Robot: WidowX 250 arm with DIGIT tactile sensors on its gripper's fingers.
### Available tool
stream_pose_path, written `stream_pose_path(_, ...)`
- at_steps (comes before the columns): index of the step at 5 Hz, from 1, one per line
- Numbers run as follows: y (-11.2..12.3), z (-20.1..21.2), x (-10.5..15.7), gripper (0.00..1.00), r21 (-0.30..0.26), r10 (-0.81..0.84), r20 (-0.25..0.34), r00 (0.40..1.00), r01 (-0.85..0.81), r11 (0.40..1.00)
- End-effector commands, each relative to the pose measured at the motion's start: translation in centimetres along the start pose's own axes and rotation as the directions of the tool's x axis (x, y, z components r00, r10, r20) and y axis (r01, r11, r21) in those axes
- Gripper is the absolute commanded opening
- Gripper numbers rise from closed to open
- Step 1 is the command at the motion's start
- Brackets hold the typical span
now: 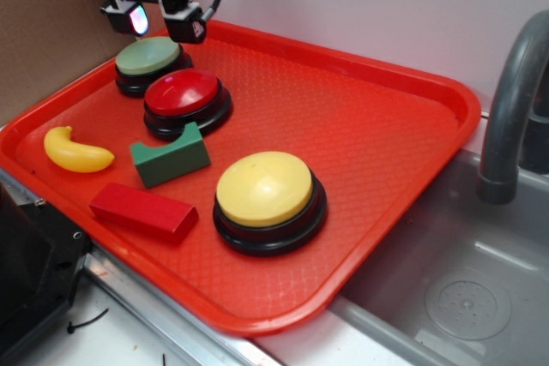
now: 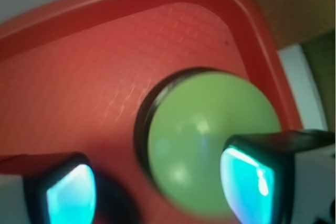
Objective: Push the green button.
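The green button (image 1: 147, 57), a pale sage dome on a black base, sits at the far left of the red tray (image 1: 377, 126). In the wrist view the green button (image 2: 205, 145) fills the lower middle. My gripper (image 1: 160, 21) hangs just above the button's far edge, open and empty, with lit cyan pads. In the wrist view my gripper (image 2: 157, 192) is spread wide: the right finger (image 2: 247, 179) is over the dome, the left finger (image 2: 68, 195) is over the red button beside it.
A red button (image 1: 183, 96) stands right in front of the green one. A dark green notched block (image 1: 170, 156), a yellow banana (image 1: 75, 152), a red block (image 1: 141, 210) and a yellow button (image 1: 266, 190) lie nearer. A sink (image 1: 455, 289) and faucet (image 1: 510, 100) are at right.
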State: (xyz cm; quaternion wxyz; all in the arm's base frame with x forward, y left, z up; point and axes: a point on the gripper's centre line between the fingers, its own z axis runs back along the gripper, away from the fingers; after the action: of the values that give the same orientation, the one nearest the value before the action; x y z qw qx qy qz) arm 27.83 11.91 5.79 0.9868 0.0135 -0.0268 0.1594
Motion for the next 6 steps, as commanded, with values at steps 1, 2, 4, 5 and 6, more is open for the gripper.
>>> stream_pose_path(1, 2.0, -0.9, 0.8, 1.0, 0.017, -0.005, 0.009, 1.0, 0.005, 1.0)
stream_pose_path(2, 1.7, -1.2, 0.6, 1.0, 0.021, -0.004, -0.011, 1.0, 0.004, 1.0)
stream_pose_path(4, 1.4, 1.7, 0.2, 1.0, 0.017, 0.007, -0.003, 1.0, -0.007, 1.0)
stream_pose_path(5, 1.5, 3.7, 0.2, 1.0, 0.004, 0.014, -0.022, 1.0, -0.014, 1.0)
stream_pose_path(6, 1.3, 4.9, 0.3, 1.0, 0.017, 0.013, 0.004, 1.0, -0.013, 1.0)
